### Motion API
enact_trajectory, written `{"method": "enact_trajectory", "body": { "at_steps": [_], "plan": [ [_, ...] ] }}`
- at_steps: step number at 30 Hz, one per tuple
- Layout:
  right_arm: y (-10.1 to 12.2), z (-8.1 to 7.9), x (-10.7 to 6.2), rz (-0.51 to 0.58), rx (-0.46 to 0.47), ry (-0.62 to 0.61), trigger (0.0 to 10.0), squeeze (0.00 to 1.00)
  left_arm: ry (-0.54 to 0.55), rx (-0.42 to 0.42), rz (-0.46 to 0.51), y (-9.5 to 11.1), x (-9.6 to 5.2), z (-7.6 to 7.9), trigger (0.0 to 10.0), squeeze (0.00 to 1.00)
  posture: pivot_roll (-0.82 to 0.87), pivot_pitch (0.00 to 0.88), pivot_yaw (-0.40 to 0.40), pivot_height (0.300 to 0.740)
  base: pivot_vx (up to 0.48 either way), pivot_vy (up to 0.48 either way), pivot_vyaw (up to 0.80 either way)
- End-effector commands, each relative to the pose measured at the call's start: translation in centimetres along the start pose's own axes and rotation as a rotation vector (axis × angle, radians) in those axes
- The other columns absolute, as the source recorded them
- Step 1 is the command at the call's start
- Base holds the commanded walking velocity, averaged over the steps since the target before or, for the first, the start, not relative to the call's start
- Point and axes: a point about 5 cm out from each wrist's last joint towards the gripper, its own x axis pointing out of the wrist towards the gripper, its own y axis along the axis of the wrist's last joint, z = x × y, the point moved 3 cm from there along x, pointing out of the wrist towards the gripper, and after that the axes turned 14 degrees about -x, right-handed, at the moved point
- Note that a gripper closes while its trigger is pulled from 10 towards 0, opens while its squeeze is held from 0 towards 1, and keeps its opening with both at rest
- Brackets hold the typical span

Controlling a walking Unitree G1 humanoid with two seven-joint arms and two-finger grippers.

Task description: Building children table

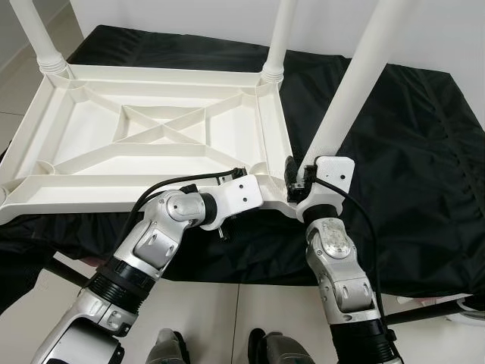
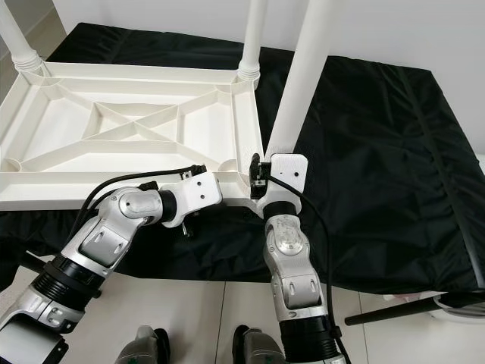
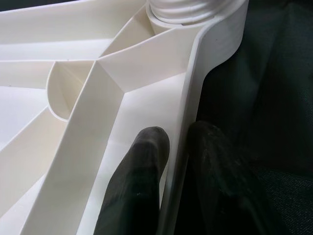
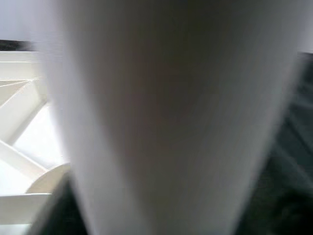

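Children's table top (image 1: pixel 151 136), white ribbed plastic, lies upside down on a black cloth (image 1: pixel 409 152), two legs (image 1: pixel 276 38) standing at its far corners. It looks light, stiff and smooth, best held by the rim or low on a leg. Left gripper (image 3: pixel 171 166) pinches the near rim near the right corner, one black finger (image 3: pixel 142 176) inside, one outside. Right gripper (image 1: pixel 299 182) meets the third leg (image 1: pixel 348 91) at the near right socket; whether its fingers clasp the leg cannot be told, the wrist view being blurred.
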Motion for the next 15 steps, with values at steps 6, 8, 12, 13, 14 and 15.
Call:
{"method": "enact_trajectory", "body": {
  "at_steps": [6, 8, 12, 13, 14, 15],
  "plan": [
    [-0.8, -0.1, -0.6, -0.021, 0.048, 0.033, 10.0, 1.00, 0.034, 0.048, 0.059, 1.5, -0.2, 0.0, 10.0, 0.00, -0.02, 0.148, -0.086, 0.740, 0.000, 0.000, 0.00],
    [-0.6, 0.0, -0.5, 0.002, 0.053, 0.058, 10.0, 1.00, 0.033, 0.049, 0.060, 1.5, -0.2, 0.0, 10.0, 0.00, -0.02, 0.146, -0.087, 0.740, 0.000, 0.000, 0.00],
    [-0.2, 0.0, -0.4, 0.061, 0.075, 0.213, 10.0, 1.00, 0.032, 0.050, 0.060, 1.5, -0.1, 0.0, 10.0, 0.00, -0.03, 0.144, -0.083, 0.740, 0.000, 0.000, 0.00],
    [-0.5, 0.3, -0.4, 0.077, 0.081, 0.321, 10.0, 0.77, 0.030, 0.051, 0.060, 1.5, -0.1, 0.0, 10.0, 0.00, -0.03, 0.145, -0.081, 0.740, 0.000, 0.000, 0.00],
    [-0.7, 1.0, -0.5, 0.095, 0.070, 0.401, 10.0, 0.00, 0.029, 0.052, 0.060, 1.5, -0.1, 0.0, 10.0, 0.00, -0.03, 0.146, -0.078, 0.740, 0.000, 0.000, 0.00],
    [-0.8, 1.5, -0.5, 0.104, 0.060, 0.443, 10.0, 0.00, 0.029, 0.052, 0.060, 1.5, -0.1, 0.0, 10.0, 0.00, -0.03, 0.146, -0.077, 0.740, 0.000, 0.000, 0.00]
  ]
}}
